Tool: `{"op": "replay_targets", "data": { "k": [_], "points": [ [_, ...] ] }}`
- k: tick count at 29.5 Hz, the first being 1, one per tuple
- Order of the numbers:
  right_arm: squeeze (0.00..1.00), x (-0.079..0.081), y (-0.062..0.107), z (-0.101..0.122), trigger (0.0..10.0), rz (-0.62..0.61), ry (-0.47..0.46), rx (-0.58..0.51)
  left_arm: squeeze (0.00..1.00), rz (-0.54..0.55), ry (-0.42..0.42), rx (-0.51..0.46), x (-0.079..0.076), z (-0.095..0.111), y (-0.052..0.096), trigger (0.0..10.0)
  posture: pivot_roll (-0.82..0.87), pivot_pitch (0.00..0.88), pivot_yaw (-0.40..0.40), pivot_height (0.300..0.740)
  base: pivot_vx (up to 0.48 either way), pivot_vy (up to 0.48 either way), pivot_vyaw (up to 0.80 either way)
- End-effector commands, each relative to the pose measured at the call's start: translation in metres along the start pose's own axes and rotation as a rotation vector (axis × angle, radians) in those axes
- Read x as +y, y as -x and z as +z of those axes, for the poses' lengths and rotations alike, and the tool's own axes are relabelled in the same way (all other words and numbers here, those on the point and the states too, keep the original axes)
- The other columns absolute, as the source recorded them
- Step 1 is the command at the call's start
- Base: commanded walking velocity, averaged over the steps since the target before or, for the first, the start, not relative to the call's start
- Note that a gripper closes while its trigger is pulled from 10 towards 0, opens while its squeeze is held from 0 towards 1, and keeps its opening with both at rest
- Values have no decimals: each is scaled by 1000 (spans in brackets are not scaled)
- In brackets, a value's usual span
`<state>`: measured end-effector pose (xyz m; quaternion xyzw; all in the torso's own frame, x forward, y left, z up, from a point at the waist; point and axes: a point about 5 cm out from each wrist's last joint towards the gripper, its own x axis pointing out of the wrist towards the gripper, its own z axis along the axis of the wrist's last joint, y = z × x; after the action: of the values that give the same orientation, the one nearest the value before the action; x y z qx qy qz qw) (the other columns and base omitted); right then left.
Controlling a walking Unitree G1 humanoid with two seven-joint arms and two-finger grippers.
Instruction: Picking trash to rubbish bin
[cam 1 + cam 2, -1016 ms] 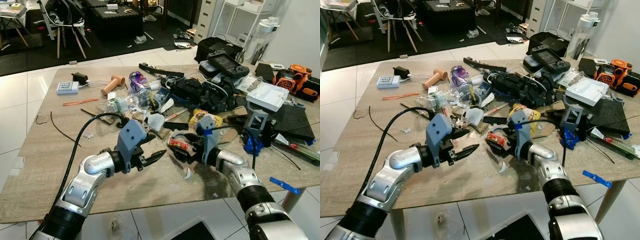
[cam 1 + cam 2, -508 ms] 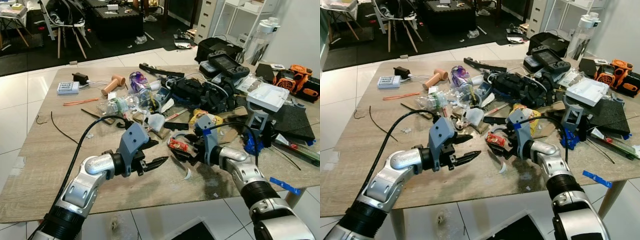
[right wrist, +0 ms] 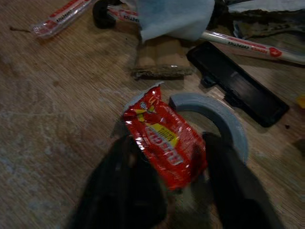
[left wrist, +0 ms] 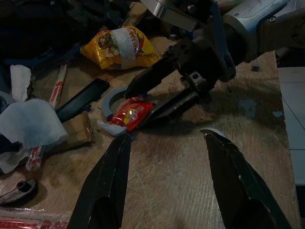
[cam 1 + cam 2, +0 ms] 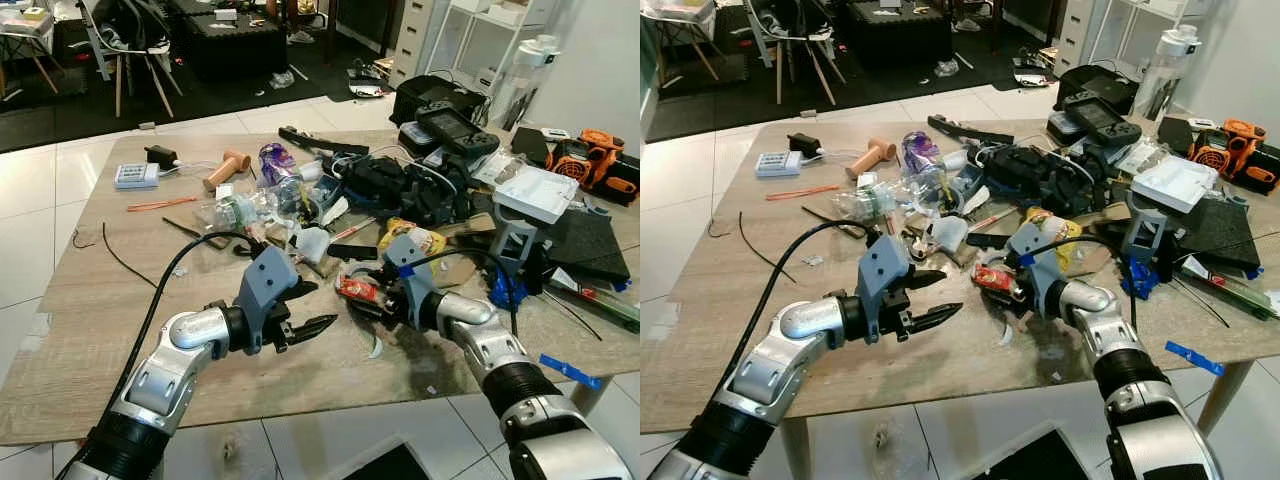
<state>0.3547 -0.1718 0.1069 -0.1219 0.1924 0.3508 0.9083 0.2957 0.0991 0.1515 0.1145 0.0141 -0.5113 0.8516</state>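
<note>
Your right gripper (image 3: 164, 191) spread around the crinkled glossy red wrapper (image 3: 164, 140), grey plastic ring (image 3: 217, 117) just behind wrapper, left gripper (image 5: 300, 325) parted, empty, beside wrapper on woodgrain table (image 5: 120, 330).

a home workroom: cluttered wooden table (image 5: 90, 330), tiled floor (image 5: 40, 190), chairs (image 5: 125, 45).

A big wooden table (image 5: 90, 330) stood on a white tile floor (image 5: 30, 200). On it lay a red snack wrapper (image 3: 167, 138), a grey ring (image 3: 224, 119), a yellow chip bag (image 4: 121, 45), a plastic bottle (image 5: 278, 165) and a hammer (image 5: 225, 167).
</note>
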Motion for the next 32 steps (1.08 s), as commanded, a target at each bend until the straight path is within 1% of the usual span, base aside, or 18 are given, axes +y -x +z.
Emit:
{"op": "replay_targets", "data": {
  "k": [1,16,18,19,21,22,23,25,28,29,30,32],
  "points": [
    [0,4,1,-25,0,5,-43,109,0,-16,3,19,-2,-2,1,10000,-90,106,-11,740,0,0,0],
    [0,3,1,-26,0,-2,-48,118,0,-21,3,19,-2,-3,0,10000,-93,99,-11,740,0,0,0],
    [0,2,1,-21,0,-9,-51,85,0,-20,-1,18,-2,-3,-1,10000,-93,90,-11,740,0,0,0],
    [0,2,1,-21,0,-9,-51,85,0,-20,-1,18,-2,-3,-1,10000,-93,90,-11,740,0,0,0],
    [0,1,1,-12,0,-8,-48,35,0,-19,-4,18,-1,-2,-1,10000,-91,85,-11,740,0,0,0],
    [0,-1,2,2,0,-5,-41,-30,0,-18,-6,18,-1,-2,0,10000,-92,82,-10,740,0,0,0],
    [0,-1,2,2,0,-5,-41,-30,0,-18,-6,18,-1,-2,0,10000,-92,82,-10,740,0,0,0],
    [0,-3,4,17,0,-6,-44,-104,0,-18,-8,18,0,-2,0,10000,-92,76,-9,740,0,0,0],
    [0,-10,11,42,0,-60,-26,-214,0,-10,-14,11,1,-1,0,10000,-93,71,-10,740,0,0,0],
    [0,-10,11,42,0,-60,-26,-214,0,-10,-14,11,1,-1,0,10000,-93,71,-10,740,0,0,0],
    [0,-13,14,47,0,-81,-16,-234,0,-6,-16,7,1,0,0,10000,-93,71,-10,740,0,0,0],
    [0,-13,14,47,0,-81,-16,-234,0,-6,-16,7,1,0,0,10000,-93,71,-10,740,0,0,0]
  ]
}}
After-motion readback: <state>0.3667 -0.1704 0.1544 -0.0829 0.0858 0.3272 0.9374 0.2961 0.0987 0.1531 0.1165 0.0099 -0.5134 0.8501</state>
